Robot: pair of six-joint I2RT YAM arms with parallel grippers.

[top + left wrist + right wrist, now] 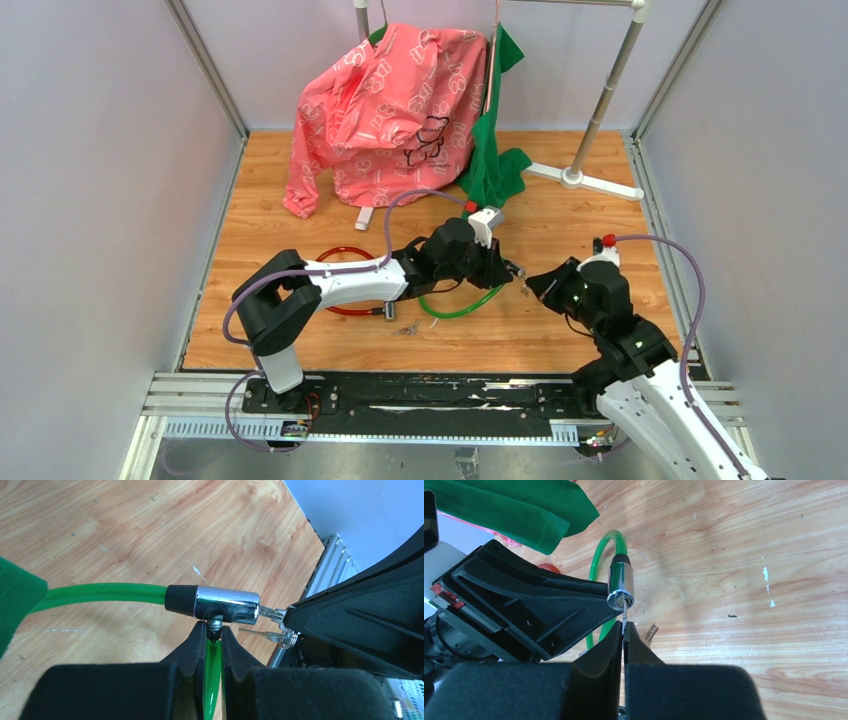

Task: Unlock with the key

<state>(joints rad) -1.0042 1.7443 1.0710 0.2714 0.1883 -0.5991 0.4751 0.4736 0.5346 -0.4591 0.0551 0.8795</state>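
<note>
A green cable lock (462,306) has a chrome and black lock barrel (220,602), held above the wooden floor. My left gripper (214,635) is shut on the green cable end just under the barrel. My right gripper (623,628) is shut on a silver key (624,614) whose blade is in the barrel's keyhole (620,600). A spare key (267,634) hangs from the ring beside it. In the top view the two grippers, left (498,265) and right (535,283), meet at the middle of the floor.
A red cable lock (387,311) and loose keys (405,328) lie under the left arm. A pink garment (390,105) and a green cloth (492,150) hang on a white rack (585,175) at the back. Grey walls stand on both sides.
</note>
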